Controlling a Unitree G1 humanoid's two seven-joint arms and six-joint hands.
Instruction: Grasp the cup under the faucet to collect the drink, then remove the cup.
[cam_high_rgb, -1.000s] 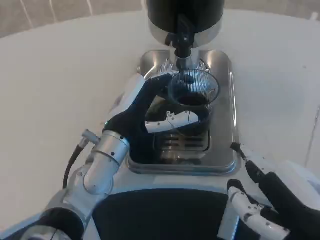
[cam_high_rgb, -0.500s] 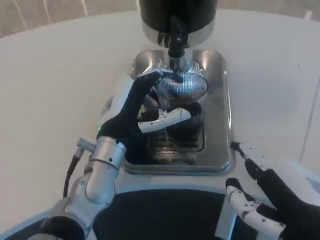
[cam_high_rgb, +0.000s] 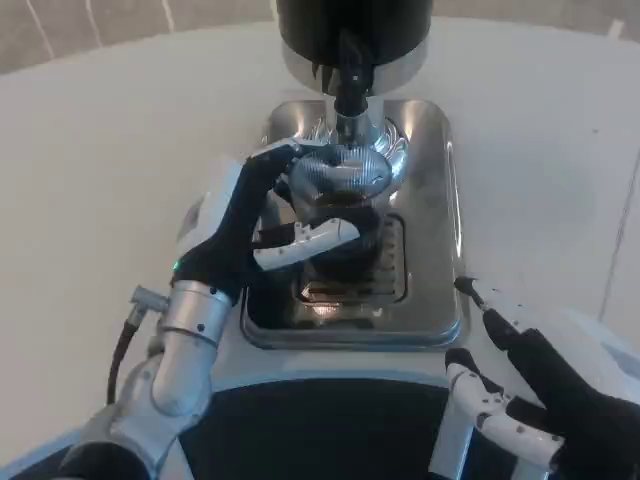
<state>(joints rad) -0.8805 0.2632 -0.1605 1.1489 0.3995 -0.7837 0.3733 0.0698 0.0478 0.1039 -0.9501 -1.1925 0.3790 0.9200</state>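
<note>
A clear ribbed cup (cam_high_rgb: 338, 200) with dark drink in it stands over the steel drip tray (cam_high_rgb: 430, 250), just under the black faucet (cam_high_rgb: 349, 72) of the dispenser. My left hand (cam_high_rgb: 255, 230) grips the cup from its left side, with fingers wrapped around its front and back. At the lower right my right hand (cam_high_rgb: 525, 395) hovers off the tray, fingers apart, holding nothing.
The black and chrome dispenser body (cam_high_rgb: 350, 30) rises at the top centre behind the tray. White table (cam_high_rgb: 100, 170) spreads to both sides. A dark curved base (cam_high_rgb: 320, 430) lies along the near edge between my arms.
My left hand has shifted slightly left with the cup, still under the faucet. The whole picture moved between the earliest frame and now, so the camera moved too.
</note>
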